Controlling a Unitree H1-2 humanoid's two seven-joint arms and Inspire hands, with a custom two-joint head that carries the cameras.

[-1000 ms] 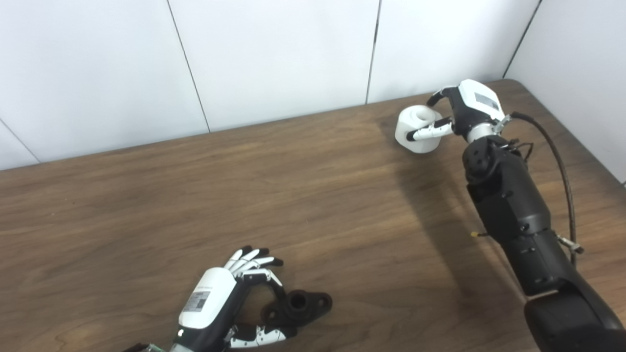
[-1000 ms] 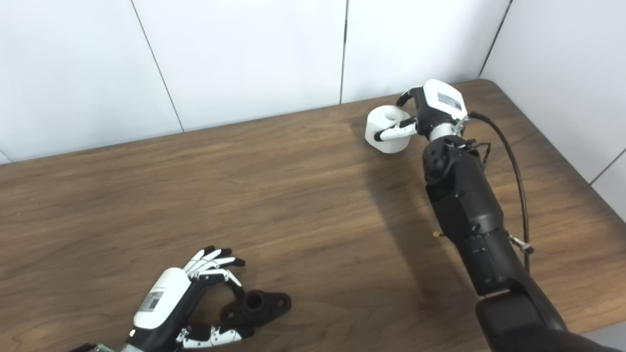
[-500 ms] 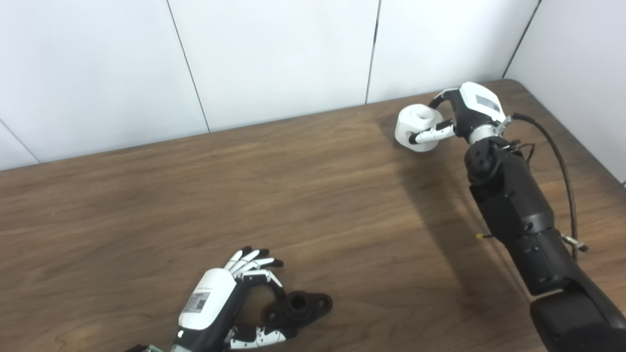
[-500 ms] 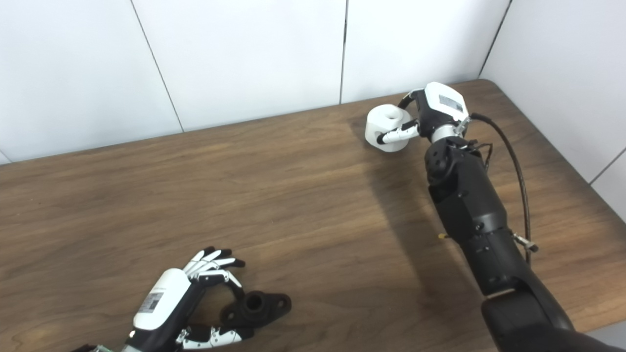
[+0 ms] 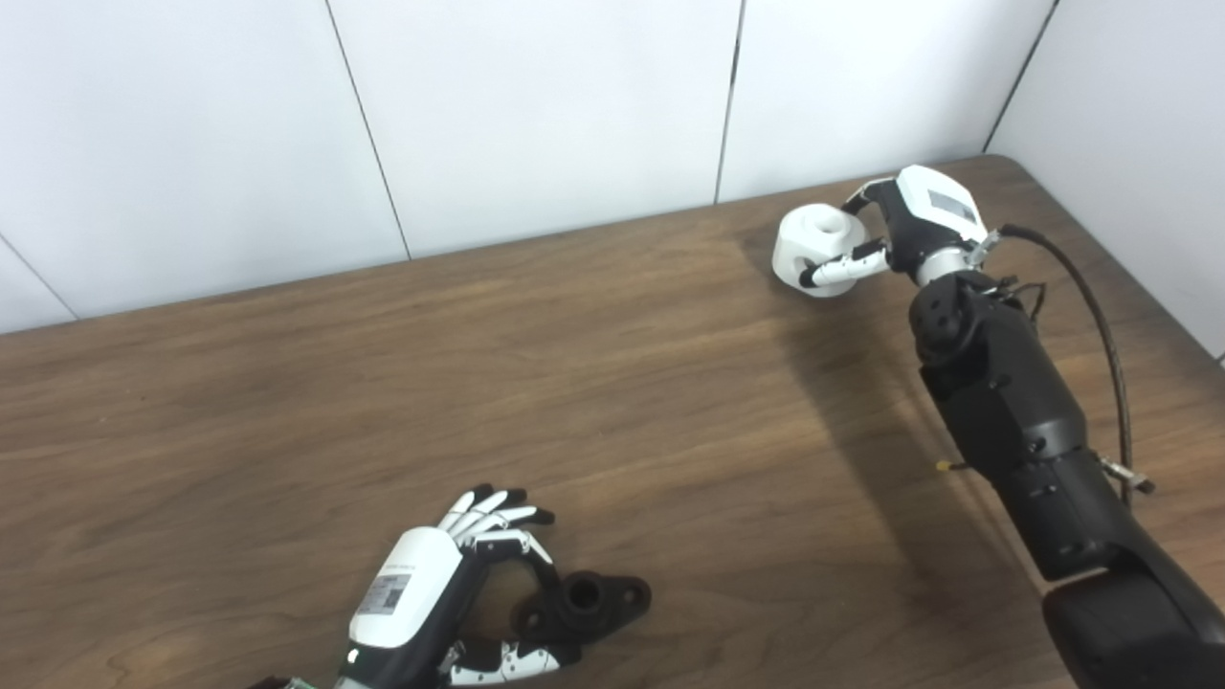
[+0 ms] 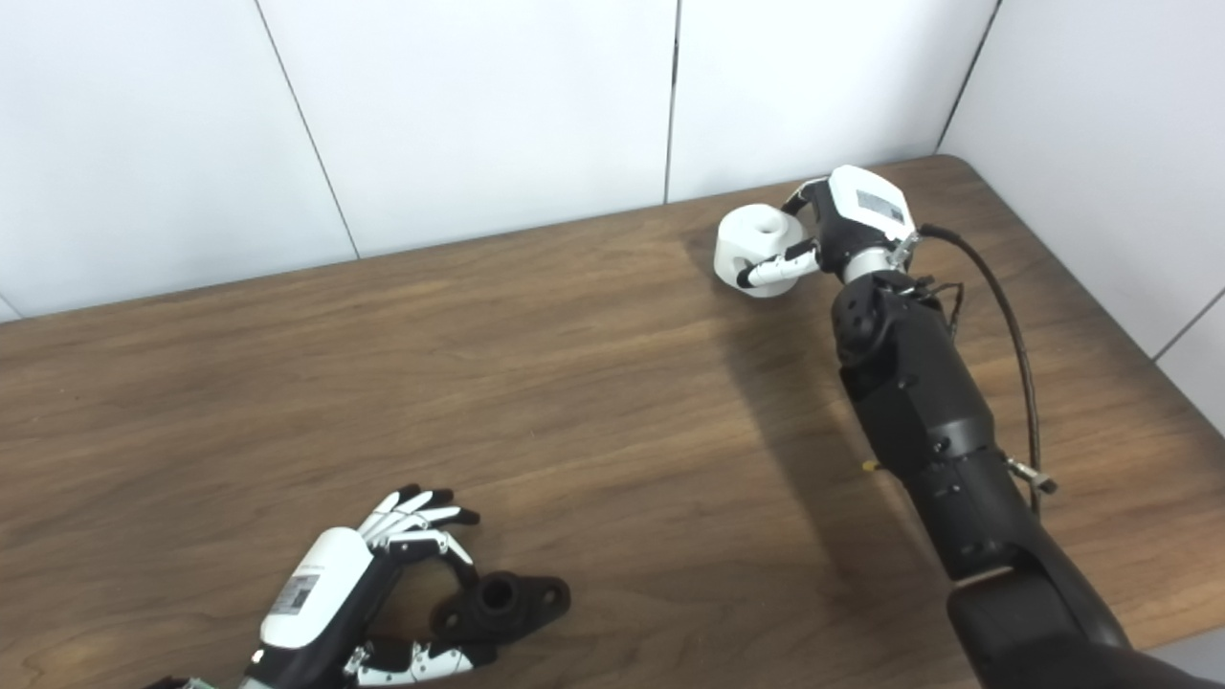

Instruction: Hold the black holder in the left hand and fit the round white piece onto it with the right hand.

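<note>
At the far right corner of the brown wooden worktop (image 5: pixel 612 383), the right hand (image 5: pixel 885 234) gripped the round white plastic piece (image 5: pixel 812 247) by its hard, smooth-looking sides, while the left hand (image 5: pixel 450 584) cupped the black plastic holder (image 5: pixel 589 603) near the front, probably light and stiff.

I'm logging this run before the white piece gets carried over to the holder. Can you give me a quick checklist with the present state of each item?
1. Right hand closed around the round white piece, fingers on both sides: ok.
2. White piece lifted off the table: cannot tell.
3. Left hand has the black holder gripped: cannot tell; fingers and thumb curl around its near end, and it appears to rest on the table.
4. Holder's round socket faces up and is uncovered: ok.
5. Tabletop between the piece and the holder shows no obstacle: ok.
6. Right arm's cable hangs away from the piece: ok.
</note>
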